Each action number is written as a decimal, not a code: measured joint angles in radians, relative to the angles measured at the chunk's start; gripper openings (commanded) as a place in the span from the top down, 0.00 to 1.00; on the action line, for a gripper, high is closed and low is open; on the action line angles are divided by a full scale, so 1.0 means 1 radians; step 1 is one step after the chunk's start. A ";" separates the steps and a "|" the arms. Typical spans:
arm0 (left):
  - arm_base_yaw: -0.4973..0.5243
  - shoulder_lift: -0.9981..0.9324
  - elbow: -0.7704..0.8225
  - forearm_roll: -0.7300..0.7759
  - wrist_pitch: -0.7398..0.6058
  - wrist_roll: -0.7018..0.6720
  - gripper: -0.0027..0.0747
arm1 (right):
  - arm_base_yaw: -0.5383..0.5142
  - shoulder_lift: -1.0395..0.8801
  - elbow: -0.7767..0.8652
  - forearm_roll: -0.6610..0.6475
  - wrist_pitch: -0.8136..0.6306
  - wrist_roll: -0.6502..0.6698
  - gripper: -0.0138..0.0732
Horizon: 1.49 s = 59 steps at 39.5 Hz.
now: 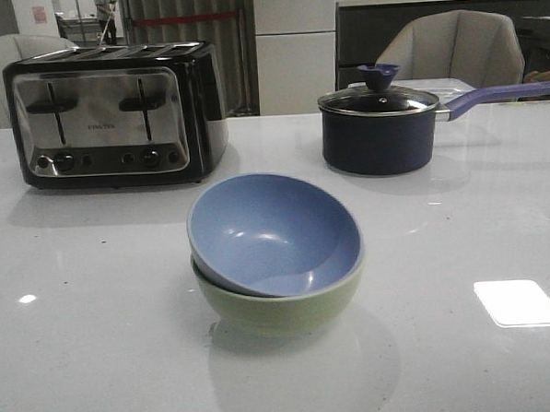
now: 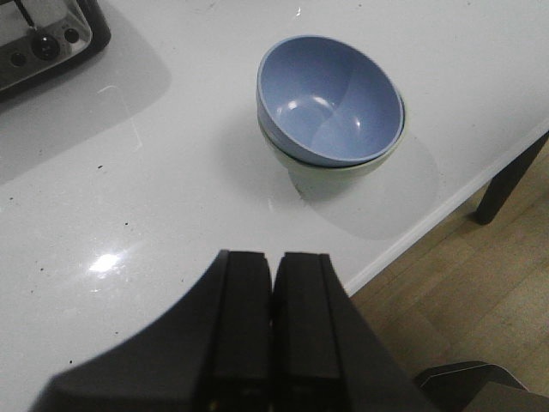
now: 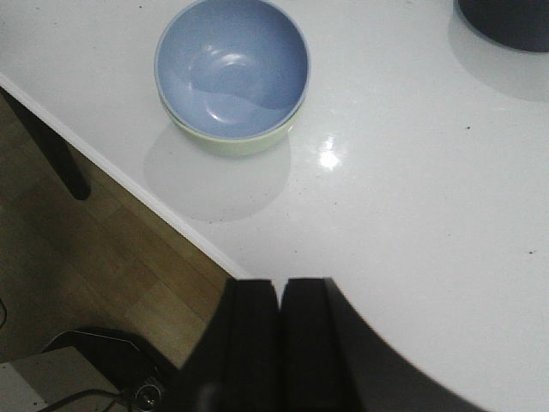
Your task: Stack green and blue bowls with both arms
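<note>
The dusty blue bowl (image 1: 274, 232) sits tilted inside the pale green bowl (image 1: 280, 309) near the middle of the white table (image 1: 98, 344). The stack also shows in the left wrist view, blue bowl (image 2: 330, 99) in green bowl (image 2: 343, 176), and in the right wrist view, blue bowl (image 3: 232, 67) in green bowl (image 3: 236, 142). My left gripper (image 2: 274, 257) is shut and empty, well back from the bowls. My right gripper (image 3: 280, 283) is shut and empty, also apart from them, above the table's front edge. Neither arm shows in the front view.
A black and chrome toaster (image 1: 113, 115) stands at the back left. A dark blue saucepan (image 1: 382, 127) with a glass lid and a long handle stands at the back right. The table's front edge (image 3: 129, 184) runs close to the bowls, wood floor below.
</note>
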<state>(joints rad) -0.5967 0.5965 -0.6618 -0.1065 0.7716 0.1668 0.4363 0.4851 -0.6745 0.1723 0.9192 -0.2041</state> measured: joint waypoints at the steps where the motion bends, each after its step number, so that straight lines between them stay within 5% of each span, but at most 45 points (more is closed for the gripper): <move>1: 0.000 0.000 0.000 0.000 0.000 0.000 0.84 | 0.000 0.000 0.000 0.000 0.000 0.000 0.80; 28: 0.010 -0.029 0.012 0.000 -0.006 0.000 0.84 | 0.000 0.000 0.000 0.000 0.011 0.000 0.80; 35: 0.156 -0.154 0.096 0.004 -0.084 0.000 0.84 | 0.000 0.000 0.000 0.000 0.014 0.000 0.80; 49: 0.496 -0.510 0.458 0.004 -0.501 0.000 0.84 | 0.000 0.000 0.000 0.000 0.015 0.000 0.80; 59: 0.554 -0.598 0.583 0.017 -0.544 -0.036 0.84 | 0.000 0.000 0.000 -0.001 0.017 0.000 0.80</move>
<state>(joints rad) -0.0431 -0.0017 -0.0790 -0.0895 0.2273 0.1312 0.4363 0.4851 -0.6745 0.1713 0.9365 -0.2041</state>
